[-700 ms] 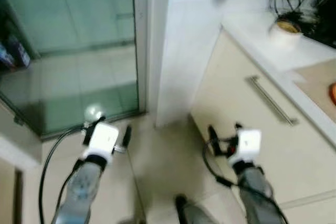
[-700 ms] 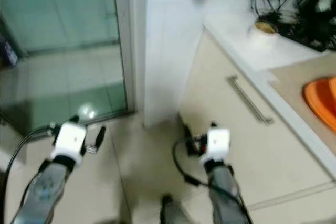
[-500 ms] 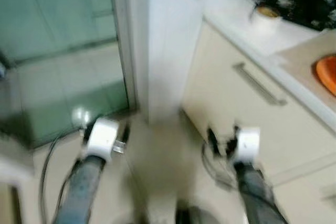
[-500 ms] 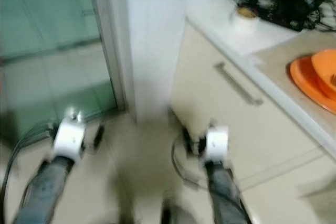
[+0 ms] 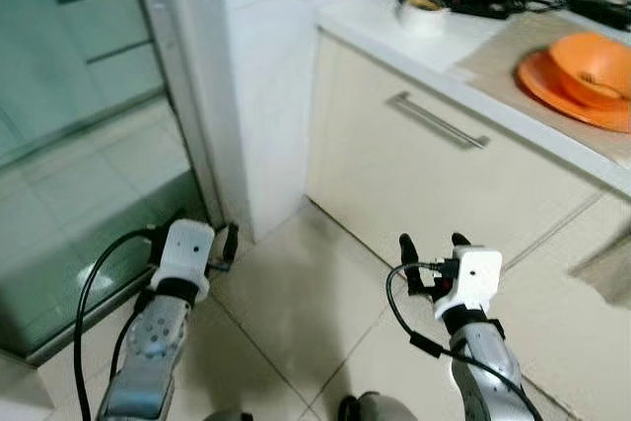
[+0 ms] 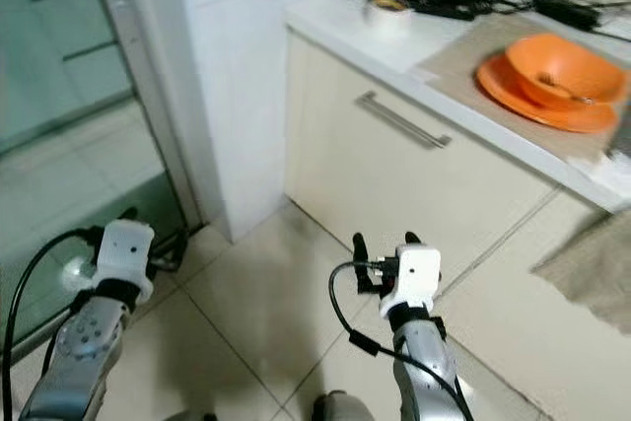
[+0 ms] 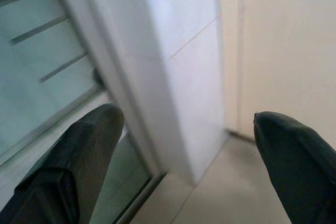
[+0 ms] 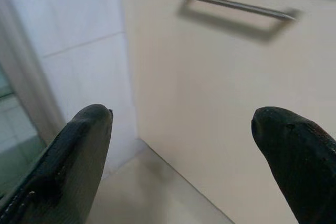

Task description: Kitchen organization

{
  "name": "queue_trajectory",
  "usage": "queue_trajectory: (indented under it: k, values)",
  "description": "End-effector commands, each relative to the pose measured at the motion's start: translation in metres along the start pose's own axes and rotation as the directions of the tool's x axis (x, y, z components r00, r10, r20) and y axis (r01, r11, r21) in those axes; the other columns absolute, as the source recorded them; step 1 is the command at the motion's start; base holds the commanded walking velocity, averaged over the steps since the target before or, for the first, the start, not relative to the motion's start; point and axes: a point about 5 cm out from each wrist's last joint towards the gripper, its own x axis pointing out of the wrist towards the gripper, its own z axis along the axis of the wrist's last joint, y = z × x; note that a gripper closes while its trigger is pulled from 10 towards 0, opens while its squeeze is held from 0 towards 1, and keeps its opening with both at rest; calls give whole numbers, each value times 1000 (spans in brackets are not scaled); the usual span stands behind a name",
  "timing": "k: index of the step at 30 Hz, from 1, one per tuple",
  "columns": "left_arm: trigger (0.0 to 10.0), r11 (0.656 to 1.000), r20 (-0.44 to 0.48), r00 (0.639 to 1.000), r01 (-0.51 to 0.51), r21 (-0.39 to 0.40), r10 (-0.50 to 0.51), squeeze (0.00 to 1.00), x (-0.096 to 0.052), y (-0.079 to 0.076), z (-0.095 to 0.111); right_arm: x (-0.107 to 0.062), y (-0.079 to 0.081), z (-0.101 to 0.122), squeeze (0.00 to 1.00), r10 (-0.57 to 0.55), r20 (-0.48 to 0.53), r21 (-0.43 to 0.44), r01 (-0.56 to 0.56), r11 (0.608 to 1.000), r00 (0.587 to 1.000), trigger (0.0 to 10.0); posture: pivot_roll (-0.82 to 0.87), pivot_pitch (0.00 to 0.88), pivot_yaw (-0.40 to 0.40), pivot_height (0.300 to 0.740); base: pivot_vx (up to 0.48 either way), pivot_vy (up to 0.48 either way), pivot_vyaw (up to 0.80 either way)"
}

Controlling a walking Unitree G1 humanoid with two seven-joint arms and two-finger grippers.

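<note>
On the tabletop's front edge, an orange bowl point(image 6: 567, 74) sits on its orange plate point(image 6: 523, 96), untouched; left gripper point(image 7: 184, 156) and right gripper point(image 8: 184, 156) hang spread and empty above the floor point(image 5: 296, 283). Organizing seemingly not yet begun.

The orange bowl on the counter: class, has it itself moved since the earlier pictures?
No. The orange bowl has slid across the picture, but so have the silver cabinet handle and white counter beside it, which points to the camera turning.
</note>
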Motion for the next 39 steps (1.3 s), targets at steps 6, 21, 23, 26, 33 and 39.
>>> queue_trajectory:
  k: [6,21,23,26,33,39]
  values:
    - [10000,999,13,1000,18,-33,-18,0,-5,-7,-2,-5,-14,6,0,-62,25,-15,62,998,998,10000,-161,129,-56,740,0,-480,-800]
    - [10000,984,165,986,20,-180,10,0,-1,4,29,27,-4,43,0,9,175,-51,0,999,985,10000,-151,140,-69,740,0,0,-213]
    - [10000,988,169,985,5,-157,22,0,3,7,35,29,-2,50,0,14,191,-39,-6,999,981,10000,-154,136,-68,740,0,0,0]
    - [10000,984,57,994,-78,-160,88,0,10,14,32,30,0,57,0,19,171,-13,-17,1000,985,10000,-162,135,-62,740,0,0,0]
    - [10000,979,-6,999,-46,-199,46,0,9,11,28,33,-2,48,0,19,27,12,-19,1000,999,10000,-168,127,-58,740,0,0,0]
    - [10000,987,-44,999,-27,-155,21,0,0,12,16,28,-6,38,0,-14,-17,-2,14,1000,1000,10000,-164,121,-62,740,0,0,0]
